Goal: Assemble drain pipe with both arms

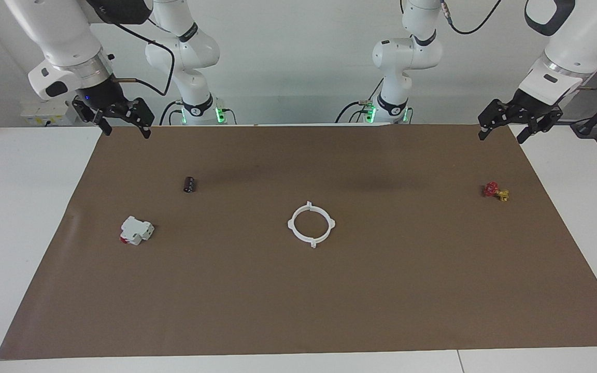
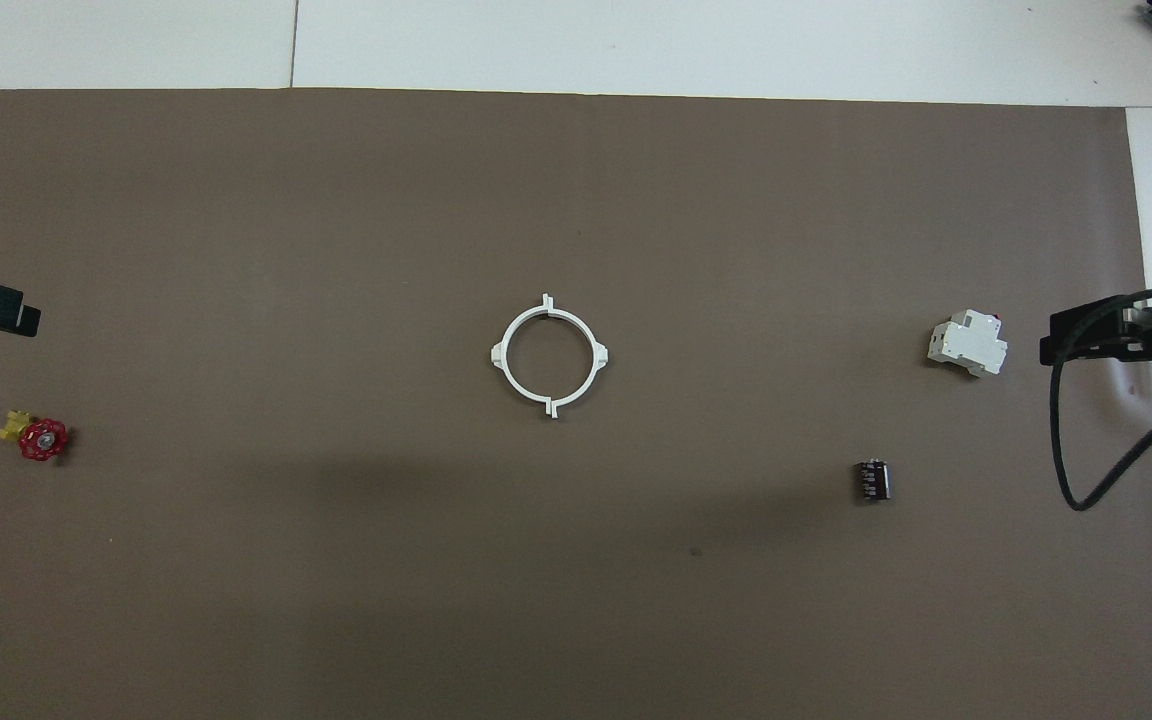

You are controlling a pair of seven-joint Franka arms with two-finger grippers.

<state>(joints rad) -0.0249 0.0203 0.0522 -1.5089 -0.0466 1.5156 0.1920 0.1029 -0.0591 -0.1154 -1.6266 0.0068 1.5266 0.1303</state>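
Facing view: the ring (image 1: 311, 224), both halves joined, is laid flat mid-mat (image 1: 298, 311), its four tabs pointing outward; being round, no long axis is shown. The left gripper (image 1: 502, 133) and right gripper (image 1: 126, 130) are held raised, jaws apart, empty, over the mat's corners. The brown mat is spread on a white table (image 1: 18, 207), a pale wall (image 1: 298, 62) seen above.

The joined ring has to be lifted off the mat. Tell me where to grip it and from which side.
Grip the white ring across its thin band, on a plain arc between two tabs, one finger inside the hole and one outside. Come straight down from above: it lies flat on the brown mat, so no edge offers itself from the side. Probably keep off the seams at the tabs, where the halves meet.
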